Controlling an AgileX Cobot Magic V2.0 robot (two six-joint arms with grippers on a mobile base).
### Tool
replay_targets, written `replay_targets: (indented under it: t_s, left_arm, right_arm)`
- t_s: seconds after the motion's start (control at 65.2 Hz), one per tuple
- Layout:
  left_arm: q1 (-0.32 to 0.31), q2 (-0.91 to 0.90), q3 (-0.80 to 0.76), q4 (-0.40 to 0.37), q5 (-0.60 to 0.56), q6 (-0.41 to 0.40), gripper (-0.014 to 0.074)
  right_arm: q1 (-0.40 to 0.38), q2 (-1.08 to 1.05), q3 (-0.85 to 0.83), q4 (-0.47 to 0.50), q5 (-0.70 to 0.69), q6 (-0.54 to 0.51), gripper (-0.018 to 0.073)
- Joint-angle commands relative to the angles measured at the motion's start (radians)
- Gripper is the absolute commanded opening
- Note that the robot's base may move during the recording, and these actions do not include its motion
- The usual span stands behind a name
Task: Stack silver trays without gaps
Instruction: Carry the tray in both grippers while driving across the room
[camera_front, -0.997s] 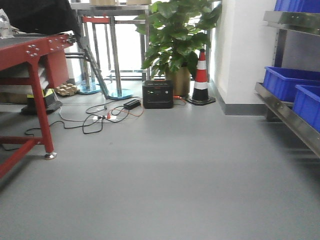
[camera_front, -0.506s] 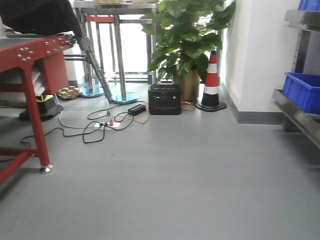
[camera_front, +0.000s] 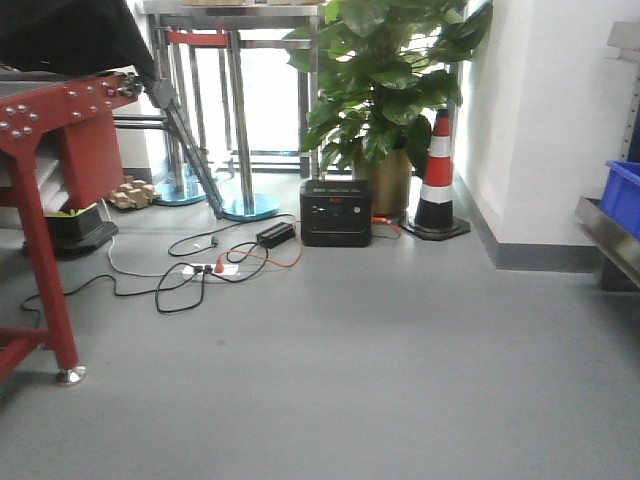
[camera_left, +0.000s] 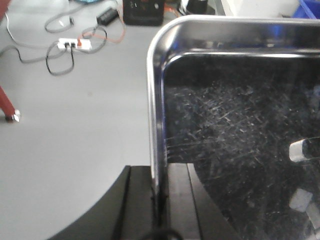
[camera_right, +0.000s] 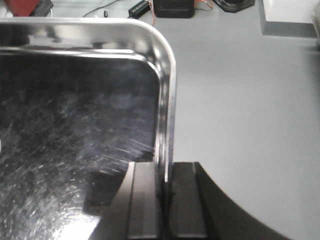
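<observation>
Silver tray (camera_left: 235, 130) is hanging over the grey floor (camera_front: 380, 380), on the near side of the black power box (camera_front: 336, 212), well apart from it. Left jaws are pinching its left rim, nearly closed with only the rim between them. Right jaws are clamping the right rim the same way.

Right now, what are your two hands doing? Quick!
Left hand: shut on the tray rim.
Right hand: shut on the tray rim too.

L pincer (camera_left: 160, 175), R pincer (camera_right: 165, 170): blk, flat, matte.
</observation>
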Motion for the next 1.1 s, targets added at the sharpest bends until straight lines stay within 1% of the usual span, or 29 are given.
replay_targets:
  t_s: [0.0, 0.107, 0.199, 0.399, 1.089]
  left_arm:
    - [-0.01, -0.002, -0.009, 0.039, -0.041, 0.013, -0.0017]
    - [-0.01, -0.002, -0.009, 0.07, -0.041, 0.013, -0.0017]
    - [-0.01, -0.002, -0.009, 0.075, -0.041, 0.013, -0.0017]
    - [-0.01, -0.002, -0.009, 0.118, -0.041, 0.013, -0.0017]
    - [-0.01, -0.002, -0.009, 0.12, -0.041, 0.013, -0.0017]
  right_arm:
    - [0.007, -0.005, -0.005, 0.001, -0.074, -0.004, -0.0015]
    - [0.007, -0.005, -0.005, 0.001, -0.076, -0.004, -0.0015]
    - [0.007, -0.005, -0.005, 0.001, -0.076, -0.004, -0.0015]
    - [0.007, -0.005, -0.005, 0.001, -0.079, -0.004, -0.0015]
    - [0.007, -0.005, -0.005, 0.001, -0.1, -0.004, -0.0015]
